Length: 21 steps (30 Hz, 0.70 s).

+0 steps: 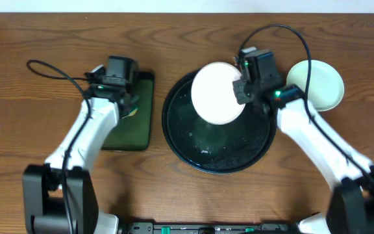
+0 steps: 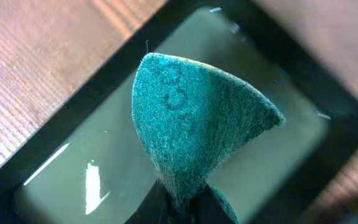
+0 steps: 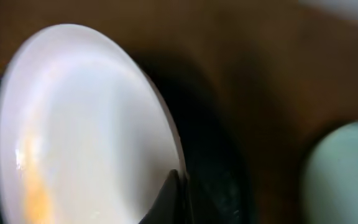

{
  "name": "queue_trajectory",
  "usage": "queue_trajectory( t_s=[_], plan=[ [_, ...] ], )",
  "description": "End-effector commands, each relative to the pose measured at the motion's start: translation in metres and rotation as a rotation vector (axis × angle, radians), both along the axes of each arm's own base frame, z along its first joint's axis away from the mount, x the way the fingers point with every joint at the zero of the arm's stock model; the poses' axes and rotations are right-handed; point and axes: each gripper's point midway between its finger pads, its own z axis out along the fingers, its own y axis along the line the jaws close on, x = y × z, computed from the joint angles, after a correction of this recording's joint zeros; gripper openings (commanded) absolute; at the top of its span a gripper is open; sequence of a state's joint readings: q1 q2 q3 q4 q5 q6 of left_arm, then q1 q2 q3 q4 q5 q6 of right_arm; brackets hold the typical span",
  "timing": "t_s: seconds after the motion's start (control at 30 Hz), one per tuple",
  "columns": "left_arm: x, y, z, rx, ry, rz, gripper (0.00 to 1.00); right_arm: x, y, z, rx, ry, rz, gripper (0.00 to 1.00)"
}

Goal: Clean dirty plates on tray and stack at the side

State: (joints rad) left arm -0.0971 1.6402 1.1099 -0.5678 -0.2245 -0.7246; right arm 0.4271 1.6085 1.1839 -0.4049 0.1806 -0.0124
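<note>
My right gripper (image 1: 241, 89) is shut on the right rim of the white plate (image 1: 217, 92) and holds it tilted above the large round black tray (image 1: 229, 159). In the right wrist view the white plate (image 3: 79, 124) fills the left side, with an orange smear low on its left, and my fingertip (image 3: 174, 199) pinches its edge. A pale mint plate (image 1: 317, 84) lies on the table right of the tray; it also shows blurred in the right wrist view (image 3: 344, 174). My left gripper (image 1: 123, 91) is shut on a teal scrub sponge (image 2: 191, 118) above the rectangular tray. The third plate is out of view.
The small rectangular black tray with green inside (image 1: 132, 123) lies left of the round tray; the left wrist view shows its wet inner surface (image 2: 73, 168). Black cables loop from both arms over the brown wooden table (image 1: 31, 143).
</note>
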Motion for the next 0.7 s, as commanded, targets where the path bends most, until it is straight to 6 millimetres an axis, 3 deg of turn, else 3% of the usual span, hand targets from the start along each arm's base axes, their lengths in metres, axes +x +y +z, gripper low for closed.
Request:
queue_trajectory(
  t_s=[0.0,0.17,0.2,0.3,0.33,0.5,0.67],
  plan=[
    [-0.004,0.003,-0.027,-0.078,0.077,-0.027,0.08,0.002,-0.008,0.057,-0.315,-0.217,0.022,0.01],
    [-0.007,0.007,-0.052,-0.079,0.139,-0.014,0.08,-0.005,0.000,0.100,-0.601,-0.376,0.015,0.01],
    [-0.007,0.008,-0.055,-0.078,0.147,-0.013,0.13,-0.008,0.003,0.107,-0.662,-0.398,0.027,0.01],
    [-0.007,0.008,-0.055,-0.074,0.149,-0.024,0.41,-0.015,0.017,0.121,-0.791,-0.437,0.080,0.01],
    [-0.005,0.008,-0.053,-0.071,0.144,-0.034,0.42,-0.017,0.022,0.126,-0.832,-0.453,0.097,0.01],
    [-0.001,0.007,-0.030,-0.061,0.094,-0.064,0.46,-0.026,0.041,0.150,-0.975,-0.520,0.142,0.01],
    [-0.002,0.008,0.017,-0.060,-0.019,-0.067,0.56,-0.036,0.059,0.179,-1.148,-0.584,0.202,0.01]
  ],
)
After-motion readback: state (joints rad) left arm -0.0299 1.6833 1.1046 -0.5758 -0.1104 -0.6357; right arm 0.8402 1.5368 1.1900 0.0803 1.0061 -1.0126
